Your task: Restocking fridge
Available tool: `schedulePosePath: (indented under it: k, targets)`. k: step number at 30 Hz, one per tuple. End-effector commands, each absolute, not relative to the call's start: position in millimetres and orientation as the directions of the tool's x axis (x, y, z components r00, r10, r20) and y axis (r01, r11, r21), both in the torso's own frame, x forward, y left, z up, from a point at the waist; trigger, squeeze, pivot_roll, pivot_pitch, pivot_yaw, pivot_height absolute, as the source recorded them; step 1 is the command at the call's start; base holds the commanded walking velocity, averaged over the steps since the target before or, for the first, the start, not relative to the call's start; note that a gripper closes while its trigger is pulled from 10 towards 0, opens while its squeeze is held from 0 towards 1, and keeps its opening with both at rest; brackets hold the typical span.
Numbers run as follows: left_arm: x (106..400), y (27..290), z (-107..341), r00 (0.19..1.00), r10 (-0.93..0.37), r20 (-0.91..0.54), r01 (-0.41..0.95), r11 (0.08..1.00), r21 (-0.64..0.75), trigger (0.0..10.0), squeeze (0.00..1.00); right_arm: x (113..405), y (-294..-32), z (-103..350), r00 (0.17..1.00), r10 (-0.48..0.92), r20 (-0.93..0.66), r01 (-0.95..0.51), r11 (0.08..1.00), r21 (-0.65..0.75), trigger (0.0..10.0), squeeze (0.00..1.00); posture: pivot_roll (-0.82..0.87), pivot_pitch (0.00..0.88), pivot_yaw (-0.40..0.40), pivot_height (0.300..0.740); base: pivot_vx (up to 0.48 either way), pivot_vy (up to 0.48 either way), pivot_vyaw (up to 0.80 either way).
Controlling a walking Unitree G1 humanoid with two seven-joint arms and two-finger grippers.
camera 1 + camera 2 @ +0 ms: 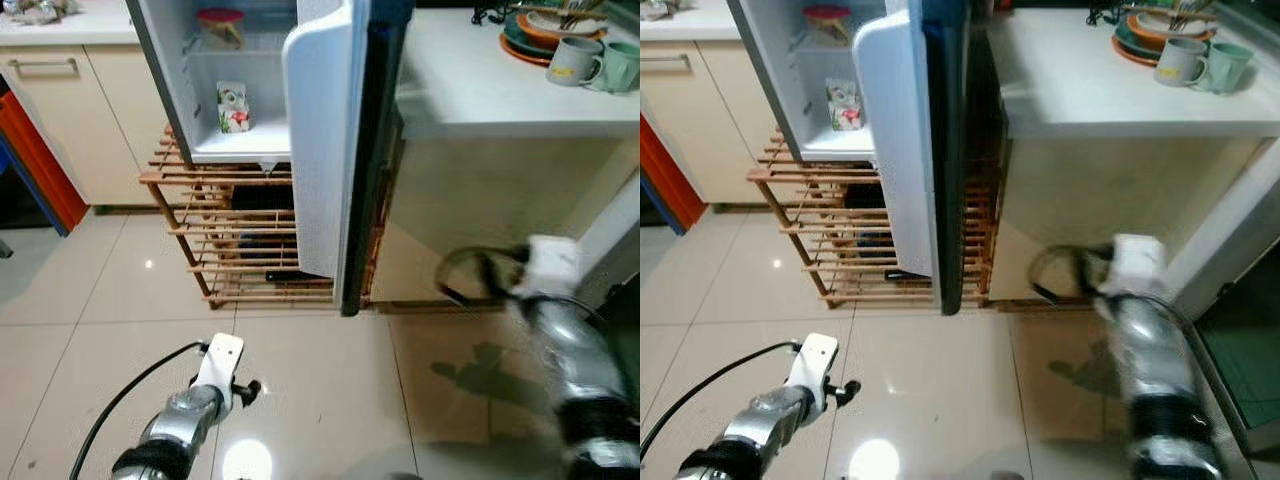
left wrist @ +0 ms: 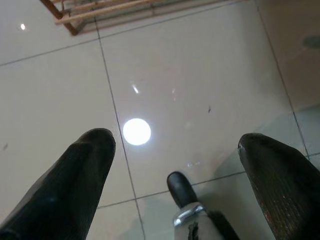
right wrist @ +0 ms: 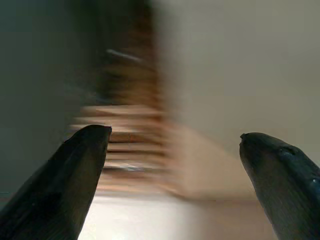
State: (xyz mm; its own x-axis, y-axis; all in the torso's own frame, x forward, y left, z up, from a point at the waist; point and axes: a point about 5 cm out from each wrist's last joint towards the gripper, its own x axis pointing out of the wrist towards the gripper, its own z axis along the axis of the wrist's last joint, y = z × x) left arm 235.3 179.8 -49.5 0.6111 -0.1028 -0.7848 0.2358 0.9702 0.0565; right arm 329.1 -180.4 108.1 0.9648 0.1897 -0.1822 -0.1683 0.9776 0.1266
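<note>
The fridge point(image 1: 250, 90) is standing open on a wooden rack point(image 1: 240, 240), its door point(image 1: 325, 150) swinging near. A carton point(image 1: 232, 107) is sitting on the lowest shelf. The right pincer point(image 3: 175, 150) is reaching toward the door edge, fingers spread wide and holding nothing — the left pincer point(image 2: 175, 165) likewise, low over the floor point(image 2: 190, 75). Blurred motion is risking a knock against the door.

Bright, floor point(image 1: 300, 400) glare, right wrist blurred
</note>
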Motion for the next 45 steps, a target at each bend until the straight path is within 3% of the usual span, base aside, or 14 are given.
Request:
schedulePosePath:
  k: [1, 6, 7, 14, 16, 17, 18, 20, 23, 26, 28, 29, 32, 45]
  targets:
    - [234, 185, -51, 0.605, -0.087, -0.791, 0.228, 0.971, 0.067, 10.0, 0.00, 331, -163, 124, 0.944, 0.297, -0.142, -0.277, 0.950, 0.144, 10.0, 0.00, -0.15, 0.000, 0.011, 0.740, 0.000, 0.000, 0.00]
    - [233, 187, -52, 0.599, -0.085, -0.796, 0.225, 0.972, 0.065, 10.0, 0.00, 318, -103, 168, 0.815, 0.579, -0.021, -0.571, 0.808, 0.143, 10.0, 0.00, -0.14, 0.000, 0.008, 0.740, 0.000, 0.000, 0.00]
    - [232, 187, -53, 0.593, -0.091, -0.800, 0.230, 0.971, 0.060, 10.0, 0.00, 304, -77, 201, 0.708, 0.703, 0.066, -0.706, 0.701, 0.103, 10.0, 0.00, -0.15, 0.000, 0.007, 0.740, 0.000, 0.000, 0.00]
    - [227, 185, -58, 0.578, -0.120, -0.808, 0.245, 0.969, 0.032, 10.0, 0.00, 263, -48, 256, 0.441, 0.860, 0.256, -0.897, 0.413, 0.159, 10.0, 0.00, -0.17, 0.000, 0.009, 0.740, 0.000, 0.000, 0.00]
    - [227, 183, -58, 0.583, -0.128, -0.802, 0.241, 0.970, 0.021, 10.0, 0.00, 265, -54, 247, 0.468, 0.852, 0.236, -0.881, 0.429, 0.199, 10.0, 0.00, -0.17, 0.000, 0.008, 0.740, 0.000, 0.000, 0.00]
    - [231, 176, -56, 0.626, -0.160, -0.764, 0.216, 0.976, -0.027, 10.0, 0.00, 288, -81, 210, 0.667, 0.735, 0.121, -0.733, 0.616, 0.289, 10.0, 0.00, -0.17, 0.000, 0.006, 0.740, 0.000, 0.000, 0.00]
    - [231, 176, -56, 0.626, -0.160, -0.764, 0.216, 0.976, -0.027, 10.0, 0.00, 288, -81, 210, 0.667, 0.735, 0.121, -0.733, 0.616, 0.289, 10.0, 0.00, -0.17, 0.000, 0.006, 0.740, 0.000, 0.000, 0.00]
    - [256, 162, -35, 0.757, -0.206, -0.620, 0.228, 0.973, -0.044, 10.0, 0.00, 309, -127, 162, 0.879, 0.469, -0.086, -0.429, 0.857, 0.287, 10.0, 0.00, -0.17, 0.000, 0.005, 0.740, 0.000, 0.000, 0.00]
    - [285, 146, -1, 0.863, -0.262, -0.431, 0.288, 0.958, -0.004, 10.0, 0.00, 310, -165, 132, 0.947, 0.248, -0.203, -0.214, 0.961, 0.174, 10.0, 0.00, -0.17, 0.000, 0.006, 0.740, 0.000, 0.000, 0.00]
    - [315, 110, 72, 0.913, -0.394, -0.102, 0.402, 0.913, 0.067, 10.0, 0.00, 297, -186, 108, 0.954, 0.151, -0.260, -0.116, 0.983, 0.145, 10.0, 0.00, -0.18, 0.000, 0.009, 0.740, 0.000, 0.000, 0.00]
    - [315, 110, 72, 0.913, -0.394, -0.102, 0.402, 0.913, 0.067, 10.0, 0.00, 297, -186, 108, 0.954, 0.151, -0.260, -0.116, 0.983, 0.145, 10.0, 0.00, -0.18, 0.000, 0.009, 0.740, 0.000, 0.000, 0.00]
    - [323, 92, 117, 0.891, -0.450, 0.062, 0.443, 0.891, 0.096, 10.0, 0.00, 290, -185, 100, 0.946, 0.163, -0.280, -0.126, 0.981, 0.146, 10.0, 0.00, -0.18, 0.000, 0.013, 0.740, 0.000, 0.000, 0.00]
    - [339, 100, 162, 0.900, -0.367, 0.234, 0.337, 0.928, 0.156, 10.0, 0.00, 287, -176, 92, 0.941, 0.193, -0.277, -0.153, 0.975, 0.158, 10.0, 0.00, -0.18, 0.000, 0.015, 0.740, 0.000, 0.000, 0.00]
    - [376, 163, 183, 0.980, -0.080, 0.180, 0.040, 0.975, 0.217, 10.0, 0.00, 286, -164, 80, 0.933, 0.231, -0.277, -0.191, 0.968, 0.164, 10.0, 0.00, -0.16, 0.000, 0.014, 0.740, 0.000, 0.427, 0.00]
